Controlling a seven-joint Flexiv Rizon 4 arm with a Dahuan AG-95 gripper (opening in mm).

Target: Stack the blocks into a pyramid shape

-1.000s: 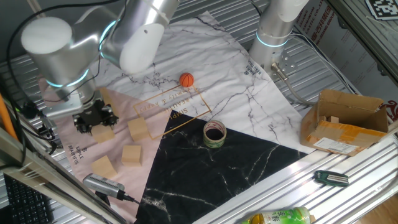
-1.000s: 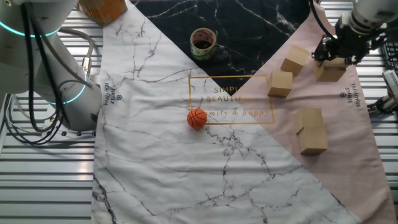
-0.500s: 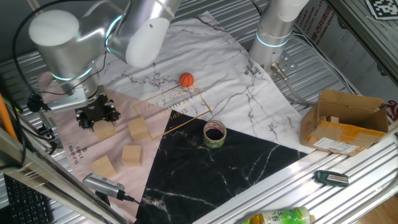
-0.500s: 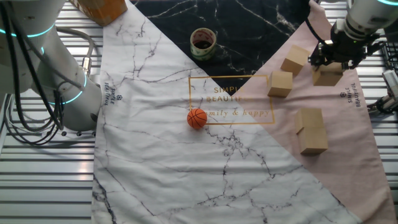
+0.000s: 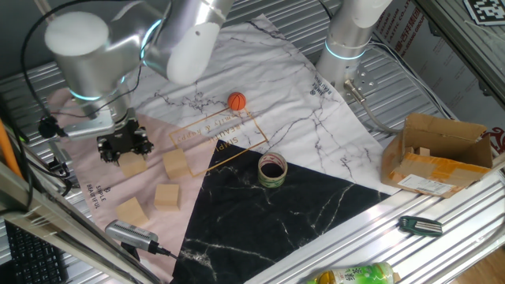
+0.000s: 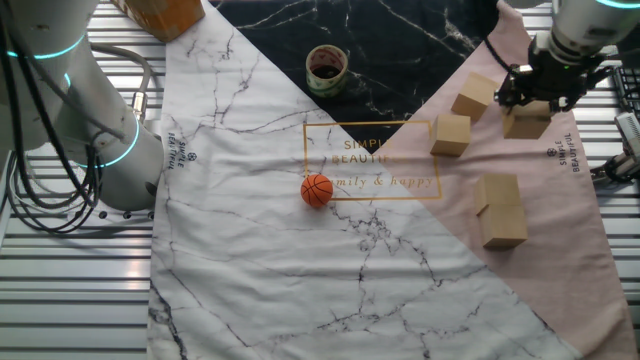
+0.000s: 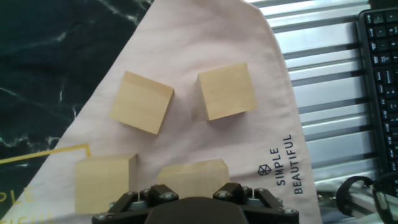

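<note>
The claw (image 5: 122, 147) has shifted slightly sideways, its grip hidden so I cannot tell if it holds the block (image 5: 133, 165) beneath; the other blocks (image 6: 500, 210) lie scattered on the worktop (image 6: 250, 250), pyramid unstarted.

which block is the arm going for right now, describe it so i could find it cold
Start at the pink corner of the cloth, where the wooden blocks sit. Find the black end effector hanging near that corner's edge. The block is the one directly under it, partly hidden by the fingers, while the other blocks sit uncovered.
</note>
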